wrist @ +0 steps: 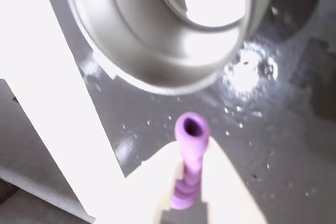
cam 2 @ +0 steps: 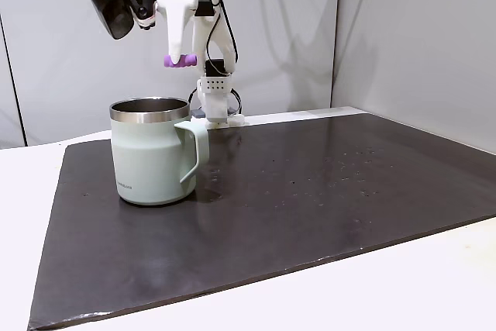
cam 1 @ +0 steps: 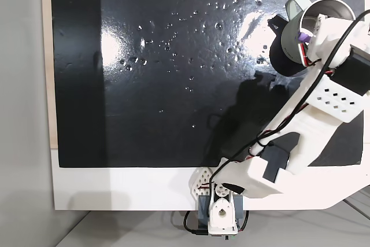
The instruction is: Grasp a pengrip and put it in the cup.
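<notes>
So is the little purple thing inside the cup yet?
Not yet. The pengrip is pinched in the fingers, up in the air above the cup. The wrist view shows it outside the rim.

Open air separates the tool (cam 2: 179,60) (pengrip (cam 2: 178,60) clamped) from the cup (cam 2: 149,162) mouth below.

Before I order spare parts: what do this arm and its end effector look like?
The arm is white printed plastic with black servo blocks, a perforated white panel near the wrist and thin black and red cables along the links. A black camera is mounted beside the end effector, whose fingers are white and tapered.
</notes>
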